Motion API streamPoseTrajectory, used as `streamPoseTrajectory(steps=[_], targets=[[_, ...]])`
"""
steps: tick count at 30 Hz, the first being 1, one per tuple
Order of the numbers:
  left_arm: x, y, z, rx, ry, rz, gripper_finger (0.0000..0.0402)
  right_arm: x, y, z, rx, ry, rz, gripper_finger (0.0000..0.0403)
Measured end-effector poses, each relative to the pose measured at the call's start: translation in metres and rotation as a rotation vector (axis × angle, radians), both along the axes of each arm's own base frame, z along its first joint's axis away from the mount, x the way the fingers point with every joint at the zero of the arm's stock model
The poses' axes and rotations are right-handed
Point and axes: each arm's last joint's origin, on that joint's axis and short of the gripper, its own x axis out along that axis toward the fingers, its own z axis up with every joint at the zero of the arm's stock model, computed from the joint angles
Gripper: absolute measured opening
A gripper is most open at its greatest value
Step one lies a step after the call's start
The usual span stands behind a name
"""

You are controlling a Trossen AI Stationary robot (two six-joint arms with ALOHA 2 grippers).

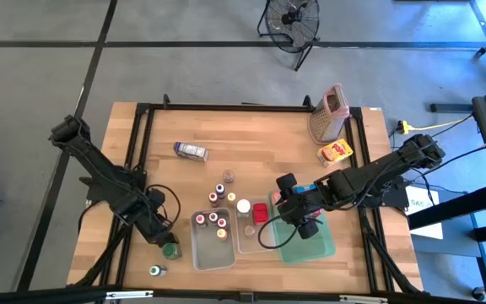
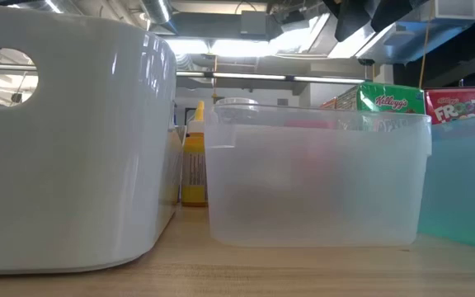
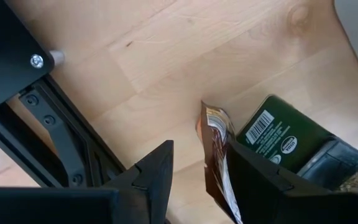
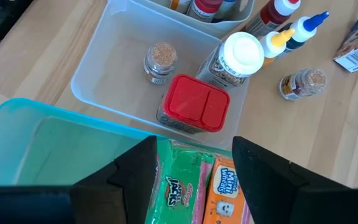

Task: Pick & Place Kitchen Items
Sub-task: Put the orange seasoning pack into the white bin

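The kitchen items lay scattered over the wooden table (image 1: 260, 135), most of them gathered near its front middle. In the right wrist view a red-capped spice jar (image 4: 192, 104) and a small silver-capped jar (image 4: 160, 61) sat inside the clear tub (image 4: 104, 59), with a white-capped jar (image 4: 240, 55) at that tub's rim and small bottles with yellow, blue and white tips (image 4: 291, 31) just beyond it on the wood. The right gripper (image 4: 191, 165) hung over the green tray (image 4: 36, 143), its fingers spread to either side of a green carton (image 4: 178, 180) and an orange carton (image 4: 224, 186) standing side by side in the tray; whether the pads touched the cartons could not be told. A second tub (image 1: 212, 239) to the left held several red-capped bottles. Near the table's front left corner, the left gripper (image 3: 201, 168) was low over the wood, its fingers parted, with a small brown packet (image 3: 219, 149) standing in the gap against one finger and a dark green tin (image 3: 278, 137) just beside it. Farther back a blue-and-white carton (image 1: 191, 151) lay alone, and a yellow carton (image 1: 335, 152) lay near the metal grater (image 1: 328, 113) at the far right.
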Motion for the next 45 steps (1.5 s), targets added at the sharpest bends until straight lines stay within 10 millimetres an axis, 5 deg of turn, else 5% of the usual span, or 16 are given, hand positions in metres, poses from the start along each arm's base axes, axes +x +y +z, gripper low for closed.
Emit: streamPoseTrajectory(steps=[29, 45], targets=[[0.000, -0.001, -0.001, -0.006, 0.016, 0.086, 0.0143, -0.001, 0.001, 0.000, 0.020, 0.015, 0.024, 0.0211], [0.000, -0.017, -0.012, -0.029, 0.064, 0.070, 0.0143, -0.001, 0.001, 0.000, 0.020, 0.016, 0.025, 0.0211]])
